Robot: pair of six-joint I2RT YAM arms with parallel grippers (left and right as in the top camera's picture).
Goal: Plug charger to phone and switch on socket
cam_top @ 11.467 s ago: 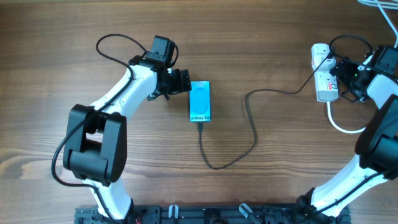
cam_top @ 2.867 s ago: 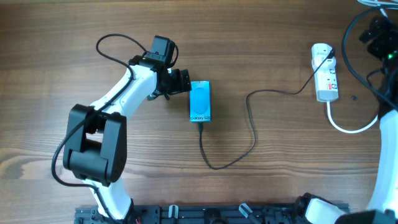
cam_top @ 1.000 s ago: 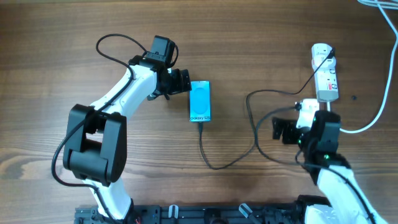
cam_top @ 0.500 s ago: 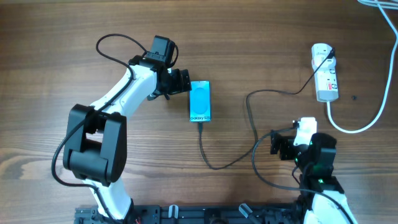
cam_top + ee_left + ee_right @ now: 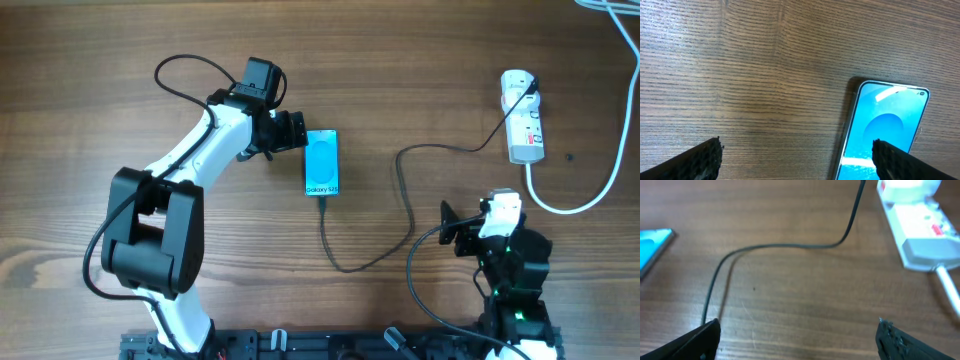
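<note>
Wooden table carries your phone, charger at its lower end, socket far right. Your left hand and right hand stand wide open, empty.

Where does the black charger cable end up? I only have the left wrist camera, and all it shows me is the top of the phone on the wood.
Observer: Overhead shows the charger leaving the phone at its Galaxy S25 end, curving round and reaching the socket.
Operator: Where's the right gripper?
Observer: The right gripper hangs open and empty near its arm's base, well apart from the socket.
Operator: Is the socket switched on?
Observer: Cannot tell. The right wrist view shows red markings on it, but they are too blurred to read.
</note>
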